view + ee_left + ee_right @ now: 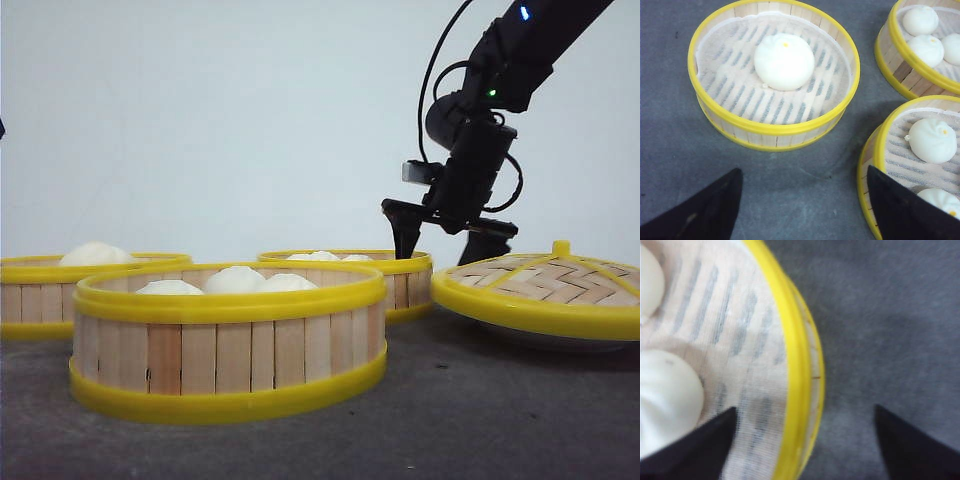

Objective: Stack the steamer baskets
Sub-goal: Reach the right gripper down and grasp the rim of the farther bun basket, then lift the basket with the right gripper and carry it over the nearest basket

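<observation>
Steamer baskets: in your front view, one sat center foreground, others at left and mid-right. Left wrist: your left gripper hung spread. Right wrist: your right gripper straddled a rim, spread.

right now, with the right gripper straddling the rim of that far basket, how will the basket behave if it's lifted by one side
The far basket probably stays stiff: slat wall, yellow rims. Held by the right gripper at one edge, it may tilt. The round buns sit loose on the liner and could roll.
</observation>
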`<state>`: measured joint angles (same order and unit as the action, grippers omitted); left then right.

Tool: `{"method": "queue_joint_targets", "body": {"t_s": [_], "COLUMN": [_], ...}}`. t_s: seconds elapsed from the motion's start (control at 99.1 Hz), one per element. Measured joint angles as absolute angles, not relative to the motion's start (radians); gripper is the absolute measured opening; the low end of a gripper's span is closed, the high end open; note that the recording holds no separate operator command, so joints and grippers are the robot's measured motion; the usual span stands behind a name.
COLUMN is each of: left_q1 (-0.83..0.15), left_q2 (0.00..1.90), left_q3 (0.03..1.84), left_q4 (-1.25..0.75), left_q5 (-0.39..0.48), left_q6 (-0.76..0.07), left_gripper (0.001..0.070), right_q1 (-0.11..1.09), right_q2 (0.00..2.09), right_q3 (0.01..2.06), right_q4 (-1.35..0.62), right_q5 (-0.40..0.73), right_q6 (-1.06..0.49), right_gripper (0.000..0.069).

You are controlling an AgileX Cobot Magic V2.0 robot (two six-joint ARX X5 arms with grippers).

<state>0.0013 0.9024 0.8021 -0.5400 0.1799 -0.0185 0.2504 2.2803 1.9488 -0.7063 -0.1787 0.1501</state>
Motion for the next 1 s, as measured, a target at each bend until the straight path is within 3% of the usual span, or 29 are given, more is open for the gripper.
{"method": "queue_joint_targets", "body": {"t_s": [0.182,0.394,0.696,0.999], "left_q1": [0.001,0.001,0.001,0.001], "left_q2": [0.902,0.902,0.902,0.902], "left_q3": [0.802,0.802,0.802,0.802], "left_q4": [-0.542,-0.542,-0.542,-0.542], "left_q5": [0.179,0.179,0.179,0.179], "left_q6": [-0.019,-0.019,-0.019,-0.019], "left_gripper": [0.0478,0.0478,0.0478,0.0478], "right_q1": [0.270,0.273,0.273,0.290], "right_q2": [2.287,2.288,2.314,2.320], "right_q3": [1.952,1.955,2.013,2.335], "right_q4": [-0.698,-0.667,-0.666,-0.950], "right_q5": [-0.153,-0.145,-0.146,-0.146], "right_q6": [0.158,0.192,0.224,0.184], "right_gripper": [0.0199,0.0044,0.0026,0.0025]}}
